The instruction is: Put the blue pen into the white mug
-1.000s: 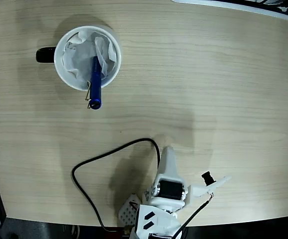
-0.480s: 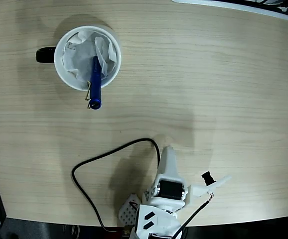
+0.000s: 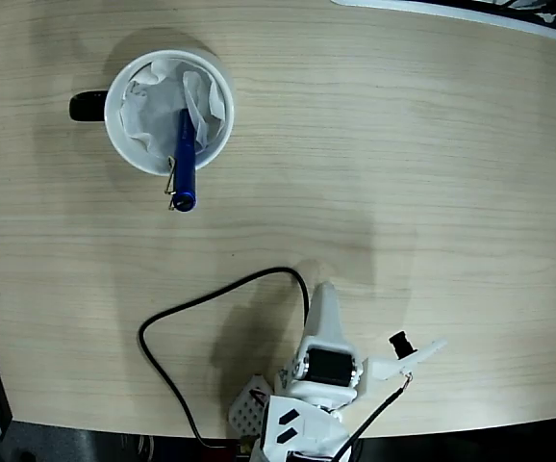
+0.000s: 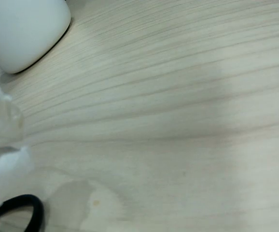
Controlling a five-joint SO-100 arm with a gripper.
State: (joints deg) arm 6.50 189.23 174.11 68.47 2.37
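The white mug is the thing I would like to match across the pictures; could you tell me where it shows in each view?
Fixed view: the white mug sits upper left, handle pointing left, with the blue pen leaning out over its lower rim.
Wrist view: only a rounded white side shows in the top-left corner, most likely the mug; the pen is not visible.
Shared landmark: the black cable, curling near the arm's base and at the wrist view's bottom left.

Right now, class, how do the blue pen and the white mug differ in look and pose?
The blue pen is slim and glossy dark; the white mug is broad, round and pale. The pen leans tilted across the rim, clip end overhanging; the mug stands upright on the table. They touch.
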